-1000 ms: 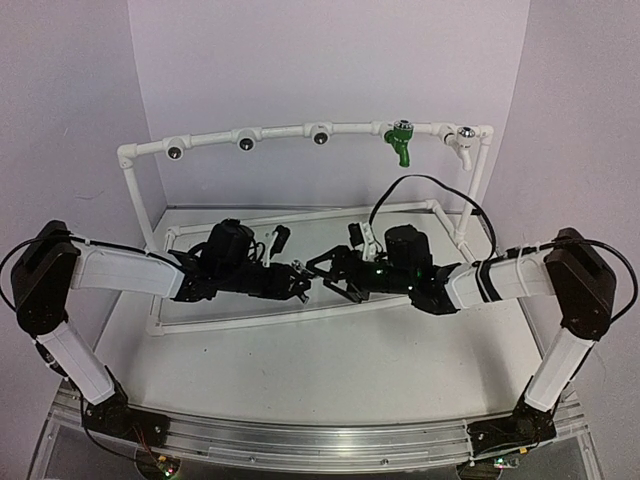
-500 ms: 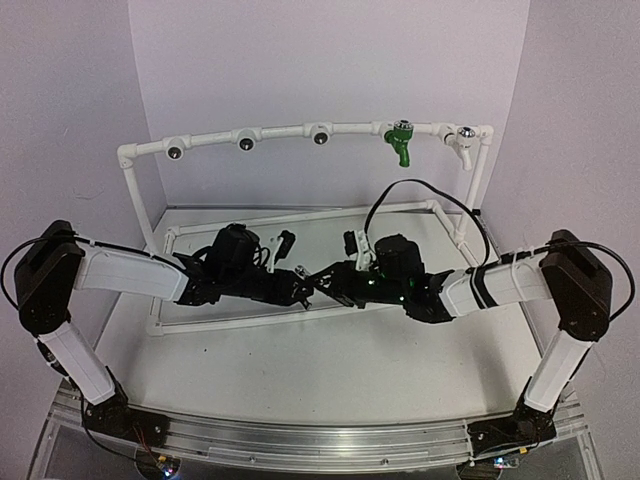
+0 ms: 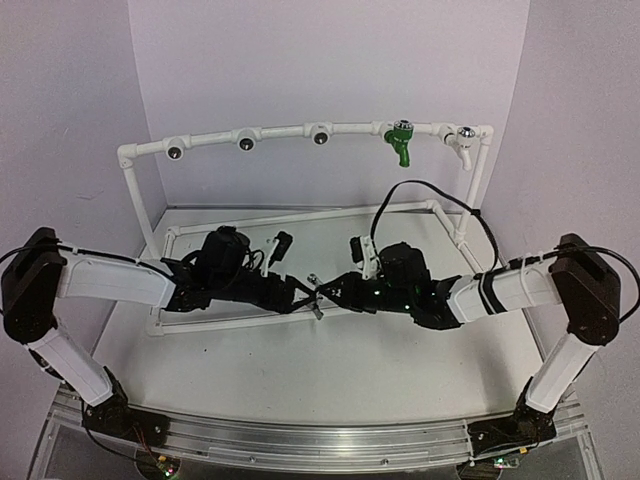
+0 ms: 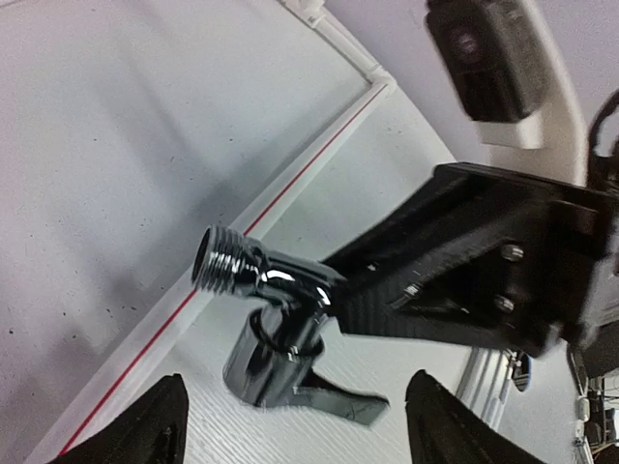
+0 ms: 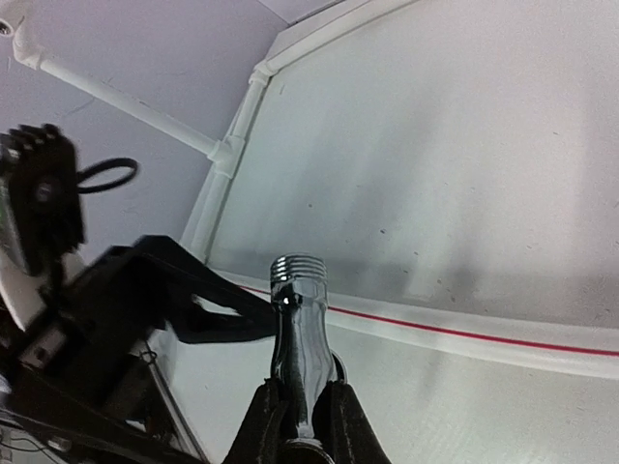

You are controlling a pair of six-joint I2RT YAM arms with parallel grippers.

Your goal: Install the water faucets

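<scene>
**benchtop_dan:** So where's the silver faucet point(image 4: 266, 324) at right now?

**yam_wrangler:** Mid-table, held up off the surface, right over the front rail point(image 5: 464, 333) of the white pipe frame point(image 3: 280, 132), the rail with the thin red line. The right gripper point(image 5: 302, 418) has it pinched. In the right wrist view both of its fingers point(image 5: 266, 420) are squeezed on the chrome body, and the threaded end sticks straight out past them.

**benchtop_dan:** And the left one?

**yam_wrangler:** The left gripper point(image 3: 298, 292) is nose to nose with the right one, just beside the faucet. It isn't gripping anything. In the left wrist view its fingers point(image 4: 145, 435) are spread wide at the bottom corners, with the faucet hanging ahead of the gap between them, not touching either one. The handle is toward that camera and the thread points up and left.

**benchtop_dan:** Anything on the back bar?

**yam_wrangler:** Yep. The green faucet point(image 3: 400, 140) and the white faucet point(image 3: 464, 148) are both sitting in the top bar near its right end, well away from the grippers. Left of those are three round chrome-rimmed sockets point(image 3: 246, 143) with nothing in them. Both arms reach low across the table point(image 3: 330, 370) toward the center.
</scene>
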